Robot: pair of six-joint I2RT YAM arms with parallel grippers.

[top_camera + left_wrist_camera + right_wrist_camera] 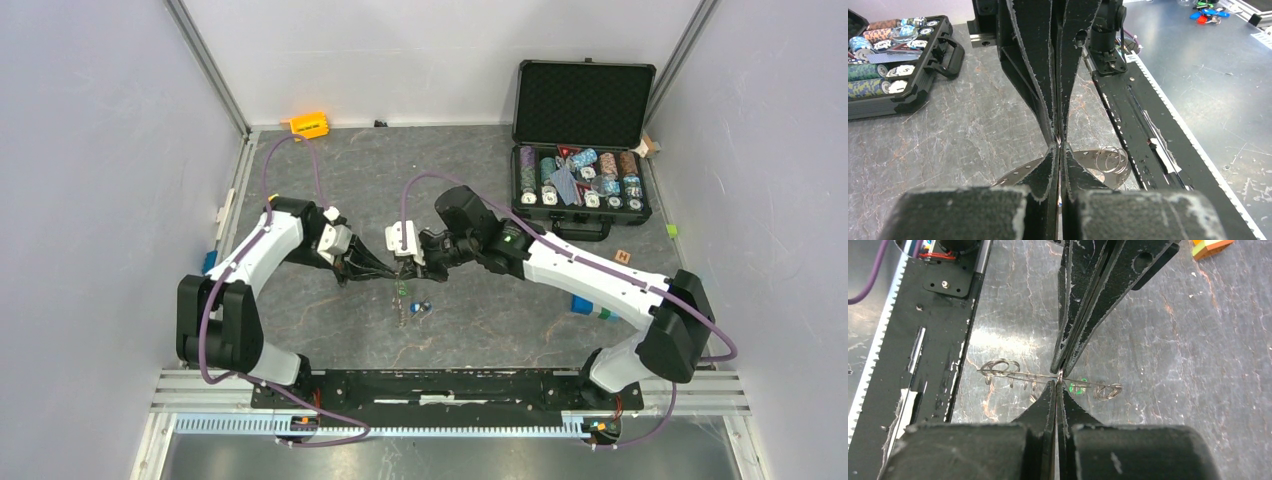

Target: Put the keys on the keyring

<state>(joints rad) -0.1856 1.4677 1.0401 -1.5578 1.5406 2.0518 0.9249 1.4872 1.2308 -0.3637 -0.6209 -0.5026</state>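
While my right gripper (1060,379) clamps the keyring (1020,374) edge-on, axis 9-to-3, left gripper (1060,146) is clenched too, apparently on its rim. Green key (1078,388) sits just at 3 o'clock of the right jaws. Blue key (421,308) lies at 6 o'clock, right arm nearer.

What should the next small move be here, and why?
Probably open the left gripper, freeing it for the blue key: the right gripper grips the keyring too, the green key seems to hang from it, and the blue key lies on the table below.
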